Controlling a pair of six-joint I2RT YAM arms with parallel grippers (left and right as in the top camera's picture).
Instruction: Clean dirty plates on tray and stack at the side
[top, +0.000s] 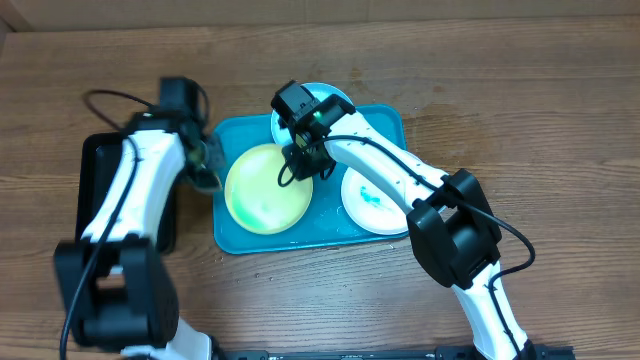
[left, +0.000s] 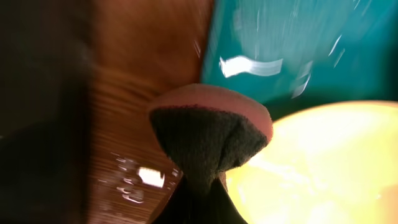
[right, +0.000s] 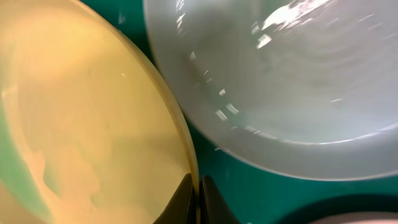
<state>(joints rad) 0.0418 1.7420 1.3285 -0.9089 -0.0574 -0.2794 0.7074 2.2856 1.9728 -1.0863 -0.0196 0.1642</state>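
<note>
The yellow-green plate (top: 265, 188) lies at the left of the turquoise tray (top: 385, 125). My right gripper (top: 305, 165) is shut on its right rim; the right wrist view shows both fingers (right: 196, 200) pinching the plate's edge (right: 93, 112). The light blue plate (top: 335, 97) sits at the tray's back, partly hidden by the right arm, and shows in the right wrist view (right: 298, 74). The white plate (top: 375, 205), with teal smears, lies at the tray's right. My left gripper (top: 207, 165) is shut on a dark sponge (left: 208, 134) at the tray's left edge, beside the yellow-green plate (left: 323, 168).
A black rectangular tray (top: 95, 170) lies on the wooden table to the left of the turquoise tray, under the left arm. Small wet spots glint on the wood (left: 140, 180) beside the sponge. Bare wood shows in front of and to the right of the tray.
</note>
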